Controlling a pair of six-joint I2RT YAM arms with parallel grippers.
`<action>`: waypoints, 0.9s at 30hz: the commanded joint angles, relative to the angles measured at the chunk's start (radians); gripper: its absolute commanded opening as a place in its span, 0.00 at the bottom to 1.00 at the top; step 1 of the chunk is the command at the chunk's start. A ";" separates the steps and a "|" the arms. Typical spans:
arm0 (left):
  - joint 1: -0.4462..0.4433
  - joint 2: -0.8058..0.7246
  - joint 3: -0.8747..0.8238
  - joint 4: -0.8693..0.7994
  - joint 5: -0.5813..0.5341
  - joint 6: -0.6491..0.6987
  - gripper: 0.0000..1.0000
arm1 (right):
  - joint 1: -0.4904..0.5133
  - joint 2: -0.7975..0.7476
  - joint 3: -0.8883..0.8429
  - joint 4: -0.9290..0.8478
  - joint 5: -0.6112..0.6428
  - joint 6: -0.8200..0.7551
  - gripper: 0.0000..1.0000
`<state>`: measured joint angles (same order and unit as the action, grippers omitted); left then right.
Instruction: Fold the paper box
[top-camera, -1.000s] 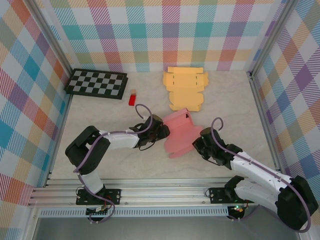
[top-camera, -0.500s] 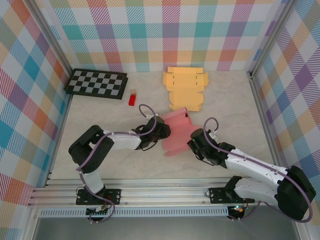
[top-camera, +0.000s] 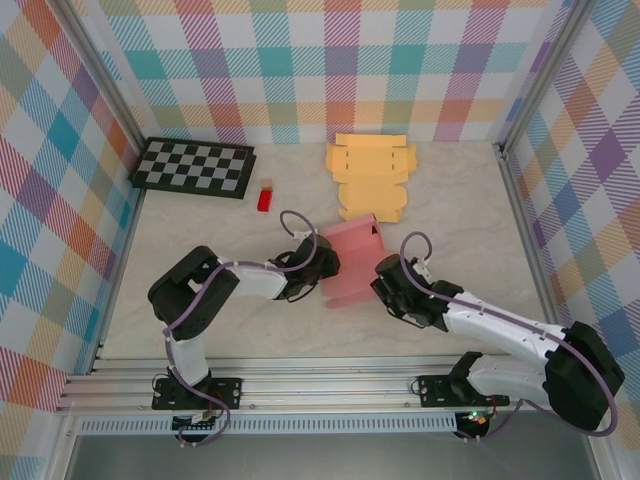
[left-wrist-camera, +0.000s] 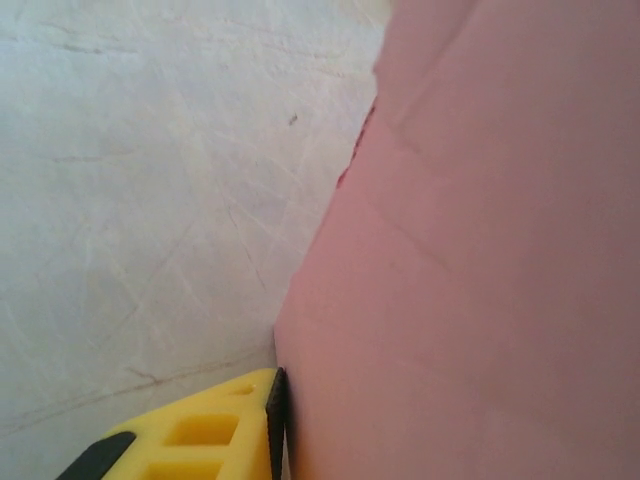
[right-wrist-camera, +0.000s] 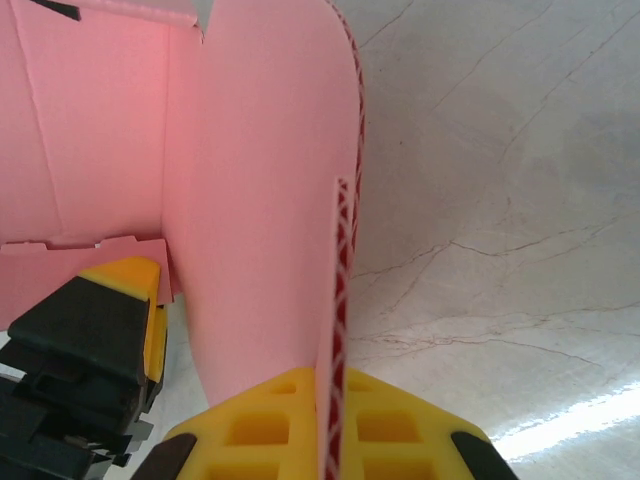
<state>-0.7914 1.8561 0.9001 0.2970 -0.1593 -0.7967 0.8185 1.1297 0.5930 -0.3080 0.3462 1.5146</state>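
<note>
The pink paper box (top-camera: 352, 262) stands half-folded at mid-table, with its panels raised. My right gripper (top-camera: 392, 283) is at its right side. In the right wrist view the gripper (right-wrist-camera: 338, 385) is shut on the corrugated edge of a pink panel (right-wrist-camera: 250, 200). My left gripper (top-camera: 322, 262) is against the box's left side. In the left wrist view one yellow finger (left-wrist-camera: 200, 440) has its black pad flat on the pink wall (left-wrist-camera: 480, 250). That wall hides the other finger.
A flat yellow box blank (top-camera: 370, 175) lies at the back of the table. A checkerboard (top-camera: 193, 167) sits at the back left with a small red block (top-camera: 265, 197) beside it. Metal rails line both sides of the table.
The right arm has pushed its pink panel leftward and upright, so the box looks narrower. The left gripper stayed at the box's left side while its jaws narrowed.
</note>
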 joint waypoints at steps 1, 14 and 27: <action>-0.013 0.034 0.058 -0.046 -0.053 -0.047 0.23 | 0.030 0.026 0.040 0.019 -0.044 0.006 0.00; -0.020 0.158 0.285 -0.540 -0.396 -0.059 0.00 | 0.102 0.063 0.092 -0.001 -0.020 0.016 0.00; -0.018 0.188 0.301 -0.536 -0.362 -0.013 0.03 | 0.104 0.065 0.090 -0.010 0.002 0.020 0.00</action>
<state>-0.8364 1.9877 1.2163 -0.1791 -0.4736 -0.8406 0.8921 1.2037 0.6624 -0.2699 0.4263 1.5406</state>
